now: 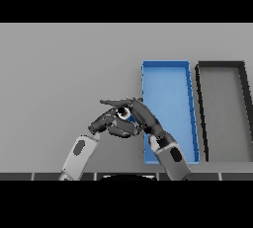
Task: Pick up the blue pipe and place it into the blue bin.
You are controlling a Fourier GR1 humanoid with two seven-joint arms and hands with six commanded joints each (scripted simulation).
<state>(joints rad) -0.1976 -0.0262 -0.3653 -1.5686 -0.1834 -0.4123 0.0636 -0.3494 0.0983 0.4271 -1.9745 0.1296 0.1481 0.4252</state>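
Observation:
Only a small patch of the blue pipe (129,118) shows, with a pale round end beside it, just left of the blue bin (168,89). My right hand (140,114) reaches in from the lower right across the bin's left wall. Its fingers and thumb are curled round the pipe and hide most of it. My left hand (107,125) reaches in from the lower left, its fingers also round the pipe, close against the right hand. I cannot tell whether the pipe rests on the table or is lifted.
A dark grey bin (225,103) stands right of the blue bin, almost touching it. Both bins are long and run away from me. Bare grey table stretches to the left and behind.

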